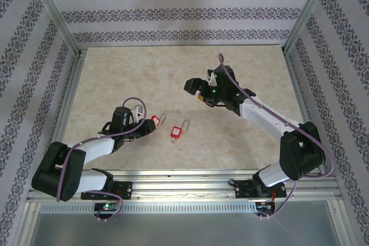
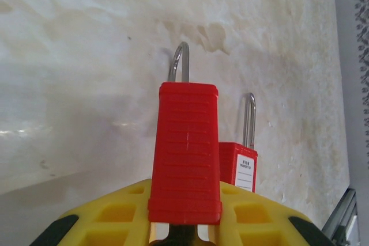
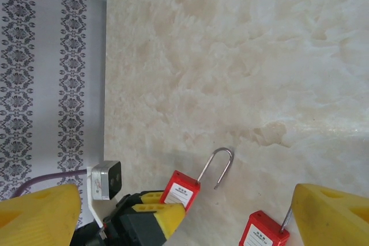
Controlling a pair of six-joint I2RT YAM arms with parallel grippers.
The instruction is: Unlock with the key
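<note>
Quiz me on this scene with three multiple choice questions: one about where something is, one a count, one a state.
1. Where is the loose padlock?
A. On the table, beside the held padlock
B. On the metal rail at the near edge
C. Against the back wall

2. How many red padlocks are there?
A. One
B. Two
C. Four

3. How is the right gripper?
A. Shut on a key
B. Shut on a padlock
C. Open and empty

Answers:
1 A: it lies flat on the table, just right of the one in the left gripper.
2 B: one is held and one is loose.
3 C: in the right wrist view its yellow fingers stand wide apart, gripping nothing.
</note>
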